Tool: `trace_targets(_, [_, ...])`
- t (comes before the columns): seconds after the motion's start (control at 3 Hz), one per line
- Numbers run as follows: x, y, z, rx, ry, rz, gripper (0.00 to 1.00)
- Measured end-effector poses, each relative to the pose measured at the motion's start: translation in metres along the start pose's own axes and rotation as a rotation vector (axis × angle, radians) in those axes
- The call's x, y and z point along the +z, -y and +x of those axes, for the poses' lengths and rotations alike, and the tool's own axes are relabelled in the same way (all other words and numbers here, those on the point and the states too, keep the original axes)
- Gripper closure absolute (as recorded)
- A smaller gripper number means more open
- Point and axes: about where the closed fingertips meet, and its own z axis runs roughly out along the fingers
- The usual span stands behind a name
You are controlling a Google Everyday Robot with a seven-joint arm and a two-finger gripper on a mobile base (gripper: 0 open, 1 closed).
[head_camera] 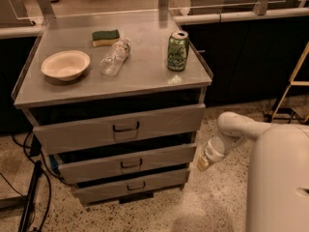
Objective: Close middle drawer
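Note:
The grey metal cabinet (29, 93) has three drawers. The middle drawer (96, 166) is the shallow second one, with a small loop handle (131, 164). It stands out slightly, with a dark gap above its front panel. My gripper (203, 163) is at the end of the white arm (231, 127). It hangs just to the right of the middle drawer's right end, close to it but apart from it.
On the cabinet top stand a white bowl (65, 64), a lying clear plastic bottle (115, 57), a green sponge (105, 36) and a green can (177, 51). The taller top drawer (87, 132) and lowest drawer (106, 190) also stand slightly out. Cables (29, 197) lie on the floor at left.

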Motion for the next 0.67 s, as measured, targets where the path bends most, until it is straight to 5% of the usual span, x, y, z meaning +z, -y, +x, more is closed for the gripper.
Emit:
trace_targets(0.33, [-0.0139, -0.0013, 0.0494, 0.077, -0.029, -0.037, 1.0])
trace_targets(0.67, [-0.0147, -0.0011, 0.0552, 0.085, -0.032, -0.04, 0.83])
